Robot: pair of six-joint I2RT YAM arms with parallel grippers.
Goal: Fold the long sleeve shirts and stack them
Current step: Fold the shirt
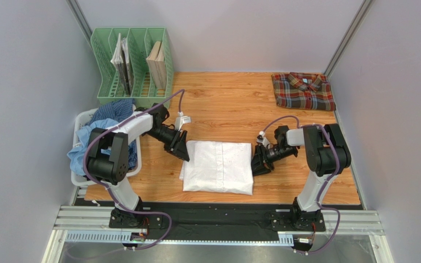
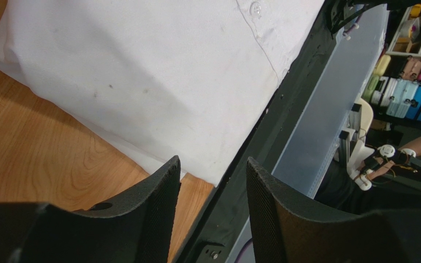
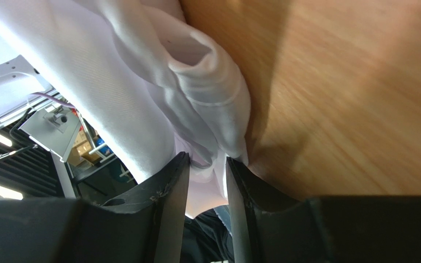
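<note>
A plain white long sleeve shirt (image 1: 218, 167) lies folded into a rectangle at the middle of the wooden table (image 1: 223, 104). My left gripper (image 1: 184, 155) hovers at its left edge, open and empty (image 2: 212, 164), with the white cloth (image 2: 141, 71) just beyond the fingertips. At the shirt's right edge my right gripper (image 1: 255, 164) has its jaws nearly closed, and a fold of the white shirt (image 3: 141, 82) is pinched between them. A folded plaid shirt (image 1: 303, 91) lies at the back right. Dark blue checked (image 1: 114, 111) and light blue (image 1: 85, 147) shirts are heaped in the basket.
The white plastic basket (image 1: 82, 119) stands at the table's left edge beside the left arm. A green file rack (image 1: 132, 66) with booklets stands at the back left. Grey walls close in both sides. A black rail (image 1: 218, 211) runs along the near edge.
</note>
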